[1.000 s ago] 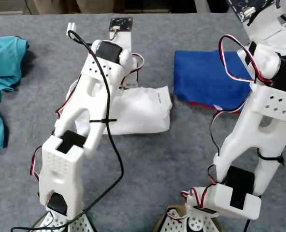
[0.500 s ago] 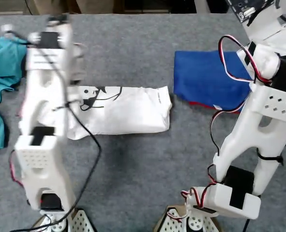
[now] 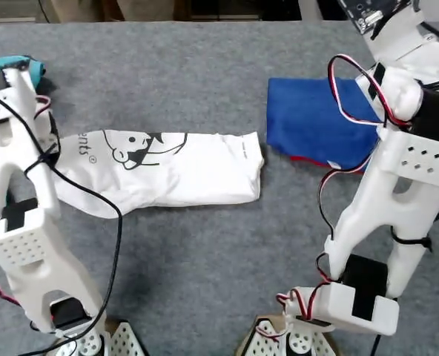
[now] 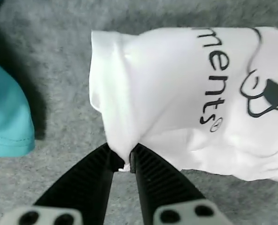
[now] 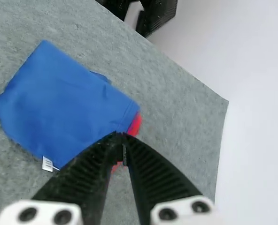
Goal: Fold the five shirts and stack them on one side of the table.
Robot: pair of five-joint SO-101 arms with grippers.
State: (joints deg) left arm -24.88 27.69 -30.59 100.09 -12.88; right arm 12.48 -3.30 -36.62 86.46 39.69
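Cloth is pinched in my left claw (image 4: 122, 161): both black jaws are closed tight on a bunched corner of the white shirt (image 4: 176, 93), right at the end where the lettering begins. From the high view, the white shirt (image 3: 175, 174) lies as a long folded band across the grey tabletop (image 3: 205, 74). Its printed side is up, with the cartoon drawing near the gripped end. The left arm (image 3: 19, 222) stands alongside that same end.

Past the gripped end of the white shirt lies the teal shirt (image 4: 5, 117), rumpled and not touching the white one, with a strip of grey between them. On the high view I see a bit of it (image 3: 4, 65) behind the left arm's wrist.

At the white shirt's opposite end, just beside its corner but not overlapping, sits the blue shirt (image 3: 308, 122), folded flat into a rectangle. A sliver of a red shirt (image 5: 135, 124) shows from under its edge.

My right claw (image 5: 122, 150) is closed with nothing in it, its jaws meeting at the tips. It hangs above the blue shirt (image 5: 59, 112), over the edge where the red shows. The right arm (image 3: 405, 170) stands on the blue-shirt side of the white shirt, well apart from it.
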